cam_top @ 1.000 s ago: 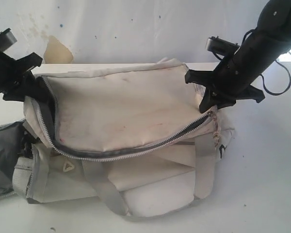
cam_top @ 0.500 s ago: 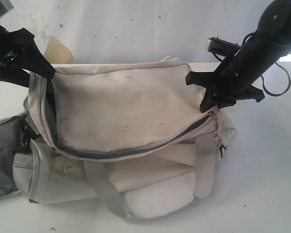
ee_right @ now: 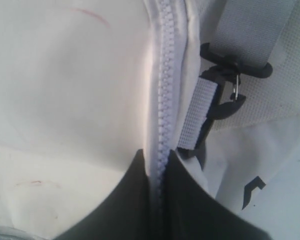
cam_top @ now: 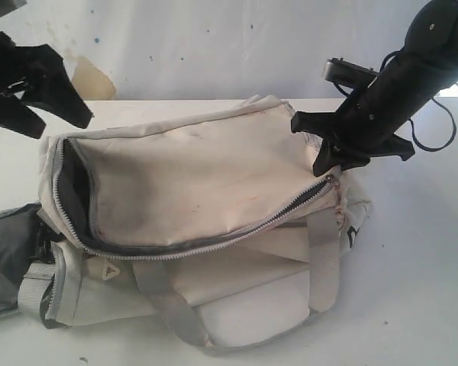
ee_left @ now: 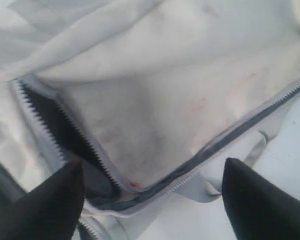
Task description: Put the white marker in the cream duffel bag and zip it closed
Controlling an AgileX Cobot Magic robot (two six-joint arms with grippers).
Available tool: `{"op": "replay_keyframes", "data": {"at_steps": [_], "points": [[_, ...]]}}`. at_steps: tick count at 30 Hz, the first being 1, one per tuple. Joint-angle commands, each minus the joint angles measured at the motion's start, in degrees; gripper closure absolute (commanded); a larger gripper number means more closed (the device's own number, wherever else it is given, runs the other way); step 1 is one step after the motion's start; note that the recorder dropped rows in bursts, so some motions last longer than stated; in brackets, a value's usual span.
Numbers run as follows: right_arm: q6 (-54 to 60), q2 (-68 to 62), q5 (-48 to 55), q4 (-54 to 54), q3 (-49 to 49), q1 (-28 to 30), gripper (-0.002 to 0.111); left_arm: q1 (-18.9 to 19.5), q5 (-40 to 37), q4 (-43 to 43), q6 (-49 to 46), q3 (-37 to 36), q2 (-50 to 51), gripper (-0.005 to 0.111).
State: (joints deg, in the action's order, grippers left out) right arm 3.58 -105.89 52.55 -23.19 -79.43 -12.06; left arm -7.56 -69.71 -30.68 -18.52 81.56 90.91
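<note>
The cream duffel bag (cam_top: 191, 175) lies across the white table, and its grey zipper (cam_top: 198, 242) gapes along the front and round the left end, where dark lining shows. My left gripper (cam_top: 59, 126) hangs open above the bag's left end with nothing in it. The left wrist view has its fingers wide apart over the zipper's corner (ee_left: 95, 150), around the left gripper (ee_left: 152, 162). At the bag's right end my right gripper (cam_top: 324, 169) is shut on the zipper seam (ee_right: 165, 75), pinched at the right gripper (ee_right: 157, 160). The white marker is out of view.
A grey webbing strap (cam_top: 164, 297) runs down the bag's front. A black buckle (ee_right: 230, 70) sits beside the pinched seam. Grey fabric (cam_top: 4, 252) spills off the lower left. Bare table (cam_top: 412, 290) lies on the right, and a black cable (cam_top: 435, 130) trails behind the right arm.
My left gripper has opened, let go of the bag's left end and lifted up and away. That end has sagged back down. The right gripper has held still.
</note>
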Motion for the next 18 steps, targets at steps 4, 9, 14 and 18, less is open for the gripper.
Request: {"op": "replay_keyframes", "data": {"at_steps": [4, 9, 14, 18], "points": [[0.48, 0.65, 0.05, 0.6, 0.26, 0.07, 0.108, -11.96, 0.13, -0.61, 0.88, -1.65, -0.47, 0.033], [0.48, 0.65, 0.55, -2.85, 0.15, 0.07, 0.108, -19.37, 12.07, -3.24, 0.94, -4.72, -0.47, 0.033], [0.64, 0.65, 0.58, -9.64, 0.15, 0.07, 0.108, -26.1, 27.71, -10.23, 0.82, -9.48, -0.47, 0.033], [0.93, 0.65, 0.25, -12.16, 0.04, 0.07, 0.108, -30.42, 37.84, -13.78, 0.82, -12.43, 0.13, 0.034]]}}
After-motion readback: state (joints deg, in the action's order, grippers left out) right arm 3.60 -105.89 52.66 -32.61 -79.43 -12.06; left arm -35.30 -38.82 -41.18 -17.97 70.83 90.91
